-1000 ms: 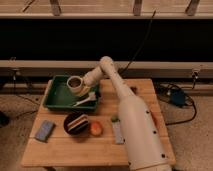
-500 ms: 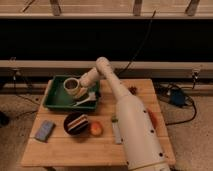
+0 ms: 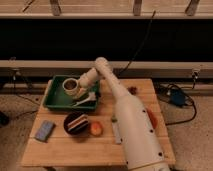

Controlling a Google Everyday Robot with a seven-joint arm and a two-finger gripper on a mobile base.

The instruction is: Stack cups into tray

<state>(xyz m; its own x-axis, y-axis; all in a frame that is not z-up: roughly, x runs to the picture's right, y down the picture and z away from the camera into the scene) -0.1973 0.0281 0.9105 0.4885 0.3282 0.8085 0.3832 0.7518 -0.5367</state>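
A cream-beige cup (image 3: 70,85) with a dark inside stands upright over the back middle of the dark green tray (image 3: 54,98), at the left rear of the wooden table. My gripper (image 3: 78,89) is at the cup's right side and looks shut on its rim. The arm reaches up from the lower right, bends near the table's back edge and comes down-left into the tray. I cannot tell whether the cup rests on the tray floor or on another cup. No other cup shows.
A white utensil (image 3: 86,99) lies in the tray's right front. In front of the tray are a black bowl with striped contents (image 3: 76,122), an orange fruit (image 3: 95,129) and a blue sponge (image 3: 44,130). A reddish thing (image 3: 153,119) peeks out behind the arm.
The gripper and the cup have shifted slightly left over the tray in the last second. Since half a second ago they have hardly moved.
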